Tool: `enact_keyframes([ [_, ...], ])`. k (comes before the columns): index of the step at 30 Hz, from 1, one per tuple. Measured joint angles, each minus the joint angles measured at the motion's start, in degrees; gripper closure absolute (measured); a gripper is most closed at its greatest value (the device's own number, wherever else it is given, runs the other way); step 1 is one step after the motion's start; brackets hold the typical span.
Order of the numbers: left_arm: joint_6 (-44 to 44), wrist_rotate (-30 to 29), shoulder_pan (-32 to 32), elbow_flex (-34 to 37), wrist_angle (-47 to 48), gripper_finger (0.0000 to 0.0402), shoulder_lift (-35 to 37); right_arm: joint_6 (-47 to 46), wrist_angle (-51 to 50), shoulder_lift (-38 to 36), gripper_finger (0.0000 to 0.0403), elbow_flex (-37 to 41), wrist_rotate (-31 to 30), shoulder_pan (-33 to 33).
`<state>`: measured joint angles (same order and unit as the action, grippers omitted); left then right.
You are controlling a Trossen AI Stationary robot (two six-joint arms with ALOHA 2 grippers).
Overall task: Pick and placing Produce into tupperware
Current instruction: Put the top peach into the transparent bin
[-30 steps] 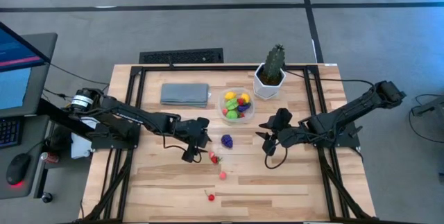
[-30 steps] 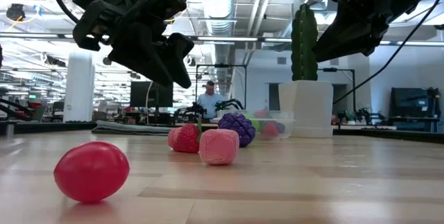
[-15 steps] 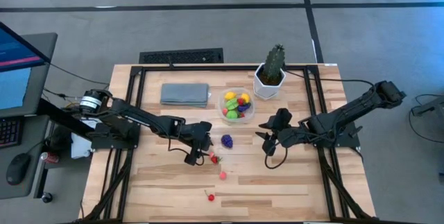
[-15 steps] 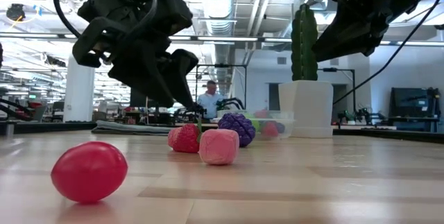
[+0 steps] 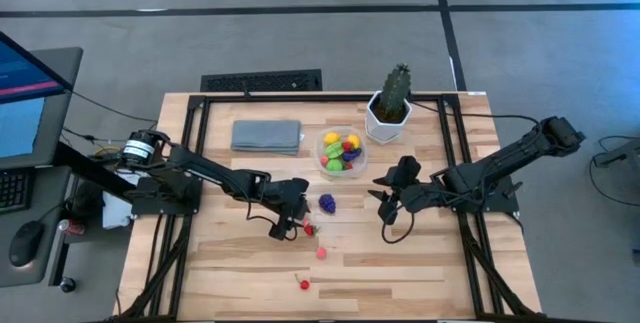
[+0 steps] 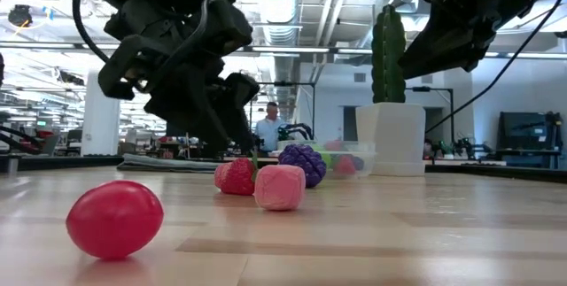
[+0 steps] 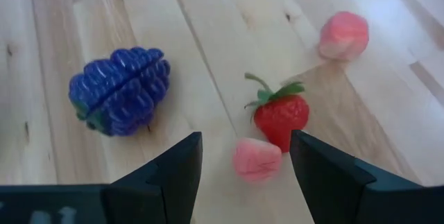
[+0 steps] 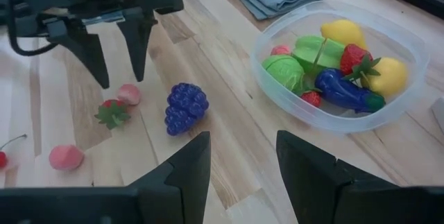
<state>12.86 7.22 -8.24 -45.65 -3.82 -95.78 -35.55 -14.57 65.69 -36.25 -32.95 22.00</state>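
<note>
Loose produce lies mid-table: purple grapes [image 5: 327, 202], a strawberry [image 5: 308, 229], a pink fruit [image 5: 321, 253] and a red cherry [image 5: 303, 284]. The left wrist view also shows a small pink piece [image 7: 257, 159] next to the strawberry [image 7: 281, 116]. My left gripper [image 5: 284, 227] is open and hangs low, tilted down, with its fingers either side of that pink piece and touching nothing. The round clear tupperware [image 5: 341, 151] holds several yellow, green, red and purple pieces. My right gripper [image 5: 385, 206] waits open, right of the grapes.
A potted cactus in a white pot [image 5: 390, 103] stands just right of the tupperware at the far edge. A folded grey-blue cloth [image 5: 267, 135] lies to the tupperware's left. Bare wood lies along the near edge. A person stands far off in the room [image 6: 268, 127].
My left gripper has come down toward the table and edged toward the strawberry and the small pink piece, staying open. The produce and my right gripper have kept still.
</note>
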Motion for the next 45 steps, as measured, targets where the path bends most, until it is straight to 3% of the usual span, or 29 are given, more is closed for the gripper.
enact_keyframes([
  [15,-1.9,3.03,0.01,0.07,-2.52,0.0193,-4.75,-0.02,0.15,0.0,0.0216,0.0,-0.02,0.0],
  [45,-0.59,4.18,1.25,0.04,-2.96,0.0193,-4.77,-0.28,0.06,0.0,0.0216,-0.02,-0.07,0.0],
])
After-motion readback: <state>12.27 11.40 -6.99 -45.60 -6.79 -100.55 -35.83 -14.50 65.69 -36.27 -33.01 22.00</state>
